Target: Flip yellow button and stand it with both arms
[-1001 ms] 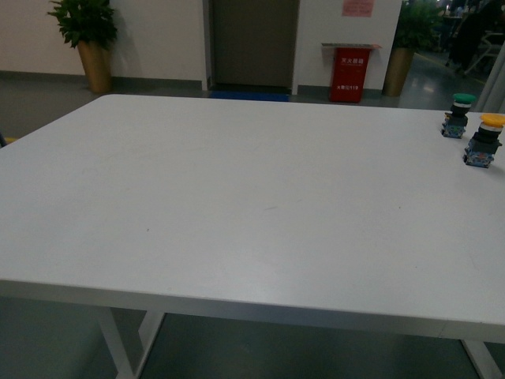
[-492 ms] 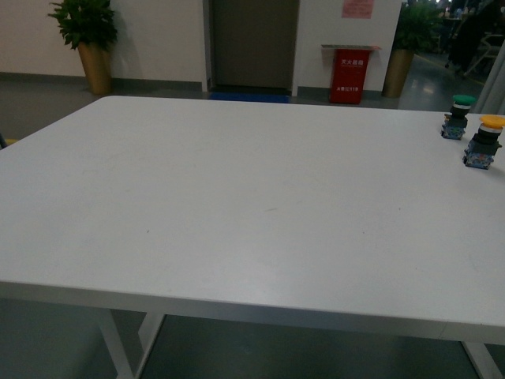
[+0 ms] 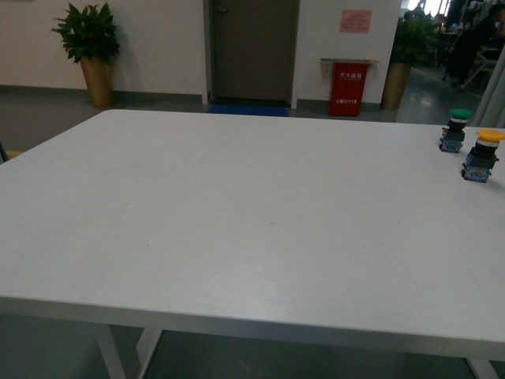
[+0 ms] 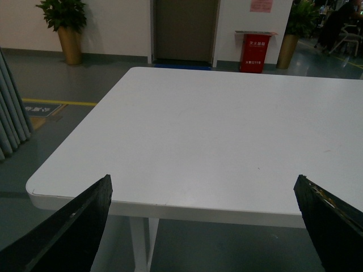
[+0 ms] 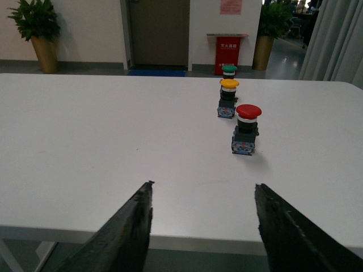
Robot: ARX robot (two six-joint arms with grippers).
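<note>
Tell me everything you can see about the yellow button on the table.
The yellow button has a round yellow-orange mushroom cap on a black neck, above a boxy black-and-blue block that looks like plastic. It stands upright, cap up, on the white table right of its middle. The green button stands behind it, the red button nearer the robot. Nothing grips it.

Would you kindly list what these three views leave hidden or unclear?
- Red-capped push-button: outside the front view's right edge; seen only from the right wrist.
- Green-capped push-button: mostly hidden behind the yellow-capped push-button in the right wrist view.
- Red floor box: lettering too small.
- Left end effector: lower parts of the fingers cut off.
</note>
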